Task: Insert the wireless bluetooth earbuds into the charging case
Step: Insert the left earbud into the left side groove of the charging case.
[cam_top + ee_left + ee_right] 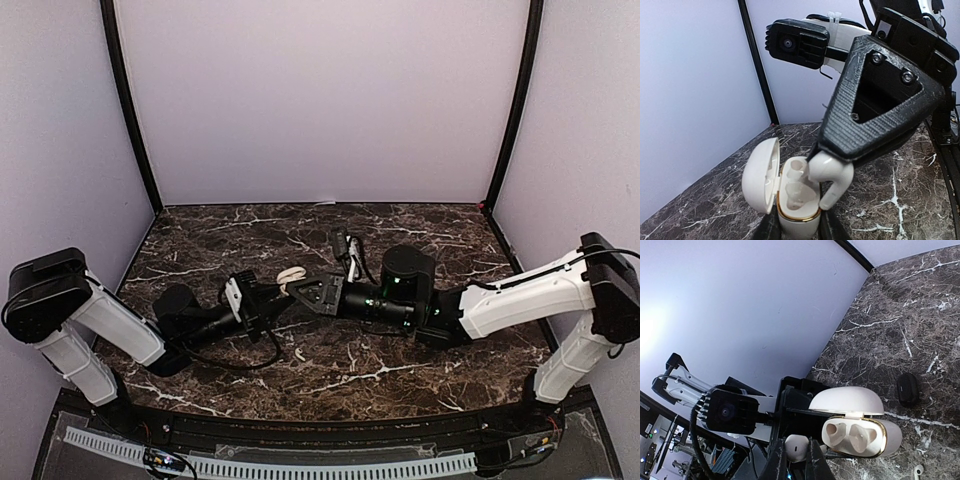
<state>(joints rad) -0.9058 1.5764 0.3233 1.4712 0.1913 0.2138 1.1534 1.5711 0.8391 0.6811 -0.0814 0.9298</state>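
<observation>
Left wrist view: white earbud pinched in closed right fingers, hanging just over rim of open charging case clamped between left fingers; best to tilt stem into an empty well, lower straight, release only once seated.

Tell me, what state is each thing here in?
White oval charging case: lid open, both wells empty, clamped in left gripper.
White stemmed earbud: pinched by right gripper, not yet seated.
Second white earbud: loose on marble table.
Small black oval case: looks closed.

White earbud — at open case
</observation>
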